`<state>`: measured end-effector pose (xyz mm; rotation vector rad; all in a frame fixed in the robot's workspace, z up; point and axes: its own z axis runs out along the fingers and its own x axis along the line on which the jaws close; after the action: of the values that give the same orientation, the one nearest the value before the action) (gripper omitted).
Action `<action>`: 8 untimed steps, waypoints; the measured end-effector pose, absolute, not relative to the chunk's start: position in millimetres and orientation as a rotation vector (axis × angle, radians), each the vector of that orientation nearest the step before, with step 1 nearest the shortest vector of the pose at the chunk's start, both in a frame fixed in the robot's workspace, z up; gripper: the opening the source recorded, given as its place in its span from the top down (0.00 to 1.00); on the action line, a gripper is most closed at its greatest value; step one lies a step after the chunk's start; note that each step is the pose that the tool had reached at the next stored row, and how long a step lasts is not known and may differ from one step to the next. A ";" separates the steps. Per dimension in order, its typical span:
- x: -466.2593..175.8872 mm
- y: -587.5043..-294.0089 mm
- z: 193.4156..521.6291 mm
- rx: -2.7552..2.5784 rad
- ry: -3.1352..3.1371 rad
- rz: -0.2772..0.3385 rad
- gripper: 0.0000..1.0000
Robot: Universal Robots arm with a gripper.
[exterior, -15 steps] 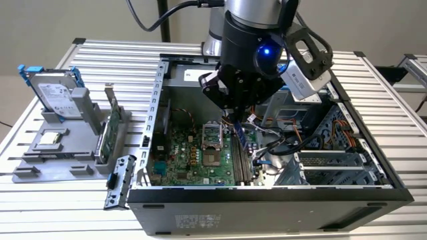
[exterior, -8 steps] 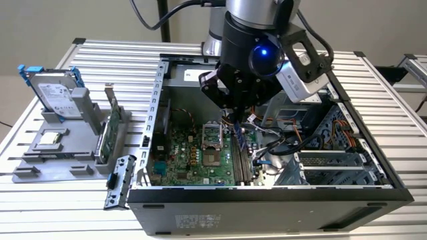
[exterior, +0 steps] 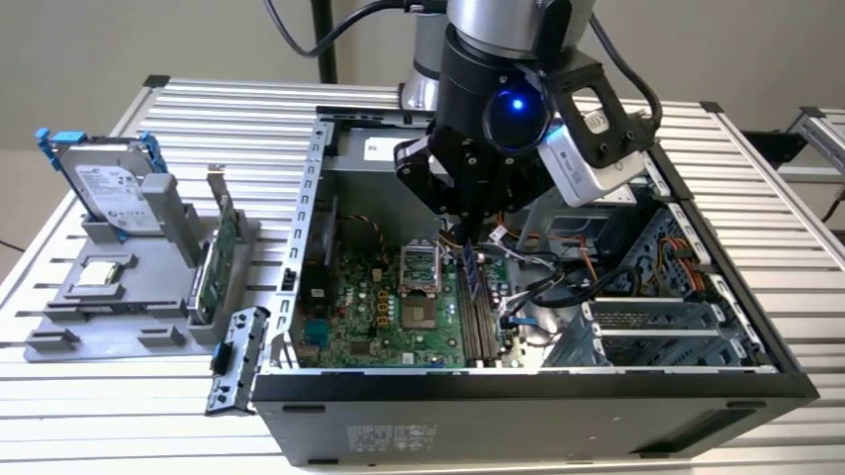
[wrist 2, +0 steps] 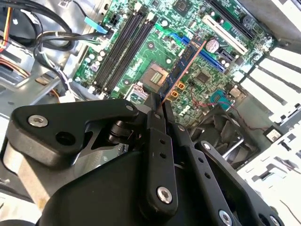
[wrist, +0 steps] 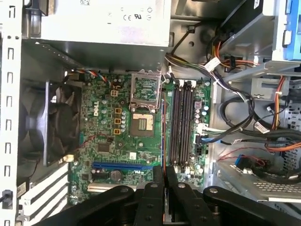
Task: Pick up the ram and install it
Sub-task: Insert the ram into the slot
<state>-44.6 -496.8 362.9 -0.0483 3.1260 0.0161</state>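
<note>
My gripper [exterior: 465,236] hangs inside the open computer case, over the motherboard [exterior: 383,317]. It is shut on the ram [exterior: 470,265], a thin dark stick held edge-on and pointing down at the board. In the second wrist view the ram [wrist 2: 184,66] runs out from between the black fingers [wrist 2: 155,127]. In the first wrist view the ram [wrist: 163,136] shows as a thin line just beside the black memory slots [wrist: 181,127], parallel to them and above the board. The slots [wrist 2: 123,47] look empty.
On a grey fixture [exterior: 119,302] at the exterior view's left stand a silver hard drive with blue rails [exterior: 113,183] and a green card with a metal bracket [exterior: 218,259]. Cable bundles [wrist: 235,122] lie beside the slots. The CPU socket [wrist: 142,123] and a fan [wrist: 51,123] sit on the slots' other side.
</note>
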 end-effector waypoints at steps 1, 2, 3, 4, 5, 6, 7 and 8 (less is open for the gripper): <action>-44.6 -496.8 362.8 -0.039 3.126 0.016 1.00; -44.6 -496.8 362.7 -0.030 3.126 0.016 1.00; -44.6 -496.8 362.7 -0.020 3.126 0.016 1.00; -44.6 -496.8 362.6 -0.010 3.126 0.016 1.00; -44.6 -496.8 362.5 0.000 3.126 0.016 1.00; -44.6 -496.8 362.4 0.010 3.126 0.016 1.00; -44.6 -496.8 362.4 0.019 3.126 0.016 1.00; -44.6 -496.8 362.4 0.026 3.126 0.016 1.00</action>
<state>-44.6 -496.8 362.4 0.0260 3.1260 0.0156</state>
